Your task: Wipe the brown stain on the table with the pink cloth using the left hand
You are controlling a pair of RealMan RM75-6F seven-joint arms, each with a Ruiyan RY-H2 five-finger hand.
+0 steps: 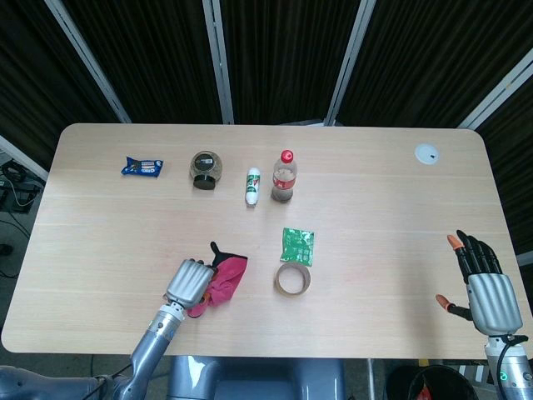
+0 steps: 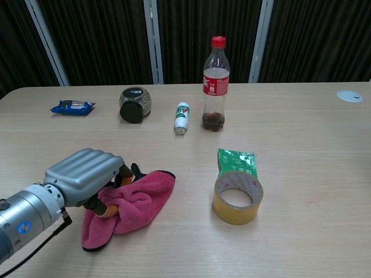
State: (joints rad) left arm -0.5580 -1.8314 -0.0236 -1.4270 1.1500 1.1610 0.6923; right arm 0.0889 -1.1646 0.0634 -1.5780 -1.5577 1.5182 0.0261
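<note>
One left hand [image 2: 87, 176] presses pink cloth [image 2: 136, 202] on table [image 2: 301, 145].

Across the far side of the pale wooden table [image 1: 391, 225] I see a blue snack wrapper [image 1: 141, 167] lying flat, then a round dark-lidded glass jar [image 1: 205, 167] on its side, a small white tube with a green label [image 1: 253, 185] lying down, and an upright clear plastic bottle with a red cap [image 1: 284, 177]. Nearer me, a green foil sachet [image 2: 236, 160] touches a roll of tan packing tape [image 2: 237, 197]. A white disc [image 1: 427, 153] sits at the far right corner.
</note>
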